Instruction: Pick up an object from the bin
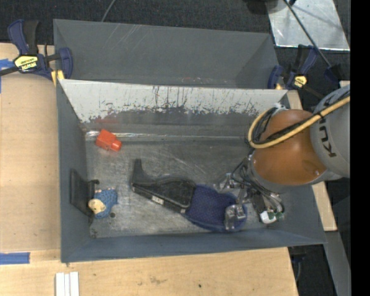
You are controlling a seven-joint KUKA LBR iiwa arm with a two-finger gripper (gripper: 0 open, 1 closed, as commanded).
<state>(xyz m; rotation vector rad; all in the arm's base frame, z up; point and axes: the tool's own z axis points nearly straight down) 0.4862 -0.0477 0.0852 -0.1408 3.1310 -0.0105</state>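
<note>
Looking down into the grey bin (pixel 172 54), I have the claw (pixel 236 213) low in the corner at the bottom right of my view. The arm comes in from the right, its rounded orange cover (pixel 290 156) sits just above the claw, and a pale yellow cable (pixel 262 134) loops over that cover. Whether the claw is open or closed I cannot tell from here, as the metal parts at its tip run together against what lies beneath them. It sits at the right-hand edge of a dark blue cloth bundle (pixel 203 207), a soft rumpled lump on the bin floor, and looks to be touching it; I cannot see the cloth gripped. Against the bundle's left side lies a black angular thing (pixel 160 190), long and flat with a short stub rising at its left end, its right end meeting the blue. Well apart, towards the back left of the floor, rests a small orange block (pixel 108 141). By the left wall stands a black bracket-like piece (pixel 80 190), and just beside it lies a little blue and yellow toy (pixel 102 202)
</note>
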